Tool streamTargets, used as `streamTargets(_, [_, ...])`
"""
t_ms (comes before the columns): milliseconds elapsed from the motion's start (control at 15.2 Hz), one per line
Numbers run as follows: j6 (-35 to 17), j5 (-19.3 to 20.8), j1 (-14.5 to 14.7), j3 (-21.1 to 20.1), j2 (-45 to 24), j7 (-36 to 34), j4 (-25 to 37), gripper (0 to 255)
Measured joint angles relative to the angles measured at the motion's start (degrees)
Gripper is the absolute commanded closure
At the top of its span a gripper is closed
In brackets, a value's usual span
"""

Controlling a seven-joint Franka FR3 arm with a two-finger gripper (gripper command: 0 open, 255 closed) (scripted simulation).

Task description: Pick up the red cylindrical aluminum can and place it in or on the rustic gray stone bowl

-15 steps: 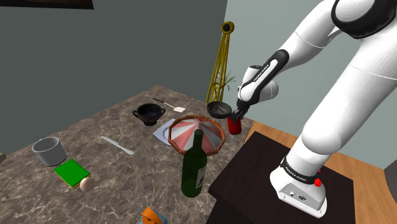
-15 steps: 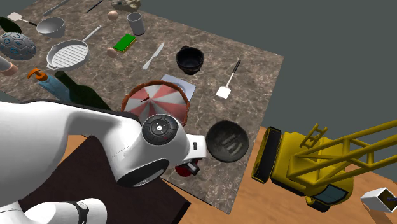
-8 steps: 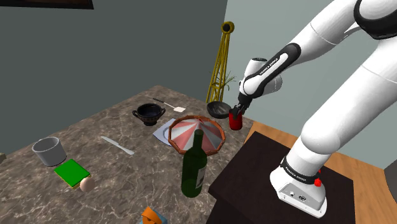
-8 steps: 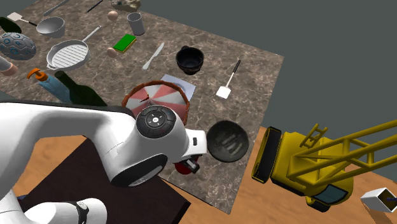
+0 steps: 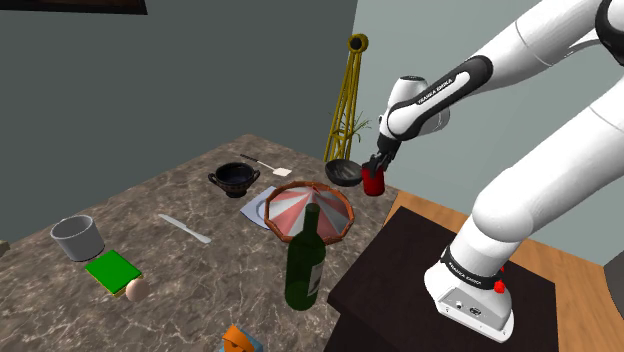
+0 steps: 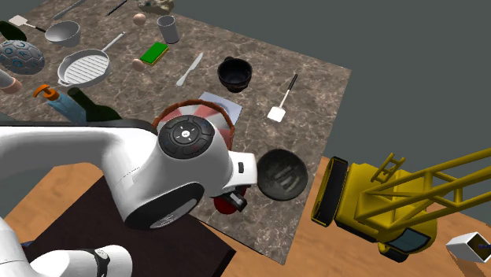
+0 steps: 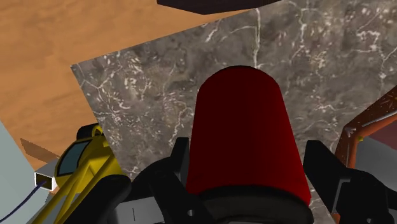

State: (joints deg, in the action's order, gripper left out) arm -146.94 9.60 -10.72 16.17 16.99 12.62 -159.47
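Red can pinched in the claw, held above the worktop near its corner edge; dark bowl just beside the claw.

A marble-topped table takes up the shoulder view from 6 to 10 o'clock. Behind it a dark grey wall runs from 9 to 12 o'clock and meets a paler grey wall at 12 to 1. A yellow lattice frame stands at that corner. Wood floor shows at 4 o'clock. In the second exterior view a small white box lies on the floor at 4 o'clock.
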Motion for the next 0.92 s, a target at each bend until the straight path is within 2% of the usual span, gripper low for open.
streamTargets(660, [10.15,0.33,-0.47,-1.15,7.32,-0.38,2.87,255])
streamTargets(924, [10.93,-1.44,0.58,0.00,1.54,1.45,9.51,255])
